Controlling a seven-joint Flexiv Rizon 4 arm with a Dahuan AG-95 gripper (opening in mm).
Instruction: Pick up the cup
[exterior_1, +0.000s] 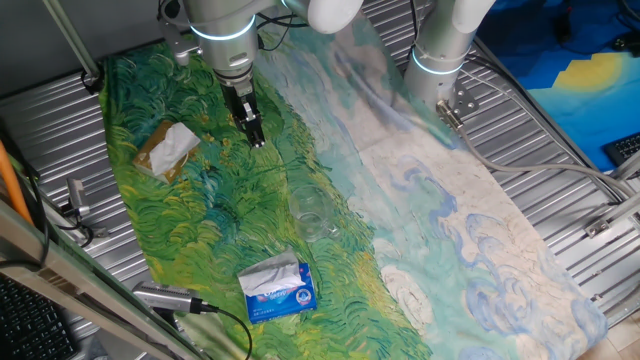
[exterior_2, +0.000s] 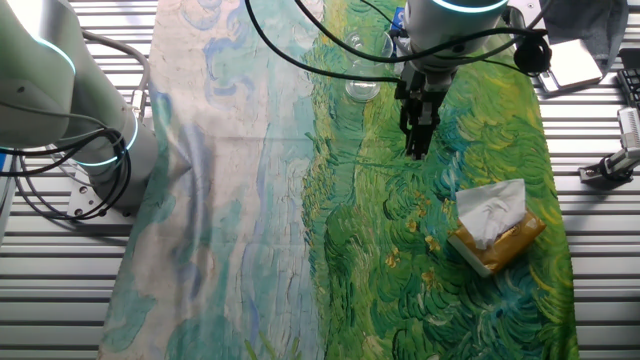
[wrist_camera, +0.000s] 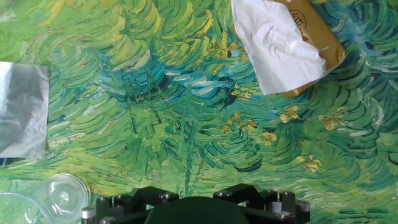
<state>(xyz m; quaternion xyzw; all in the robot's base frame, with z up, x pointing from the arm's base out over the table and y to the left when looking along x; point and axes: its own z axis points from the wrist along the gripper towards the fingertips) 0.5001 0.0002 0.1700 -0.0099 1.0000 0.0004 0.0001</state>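
Note:
The clear cup (exterior_1: 312, 215) lies on the green painted cloth, between the gripper and the blue-and-white tissue packet (exterior_1: 278, 287). It also shows in the other fixed view (exterior_2: 362, 88) and, as faint round outlines, at the bottom left of the hand view (wrist_camera: 64, 193). My gripper (exterior_1: 256, 140) hangs above the cloth, well short of the cup and apart from it; it points down in the other fixed view (exterior_2: 418, 150). Its fingers are wide open and hold nothing. The hand view shows only the gripper's dark body at the bottom edge, not the fingertips.
A brown packet with white paper (exterior_1: 168, 150) lies left of the gripper; it also shows in the other fixed view (exterior_2: 495, 228) and the hand view (wrist_camera: 286, 43). A silvery-white packet (wrist_camera: 22, 109) is at the hand view's left edge. A second arm's base (exterior_1: 440, 60) stands behind the cloth.

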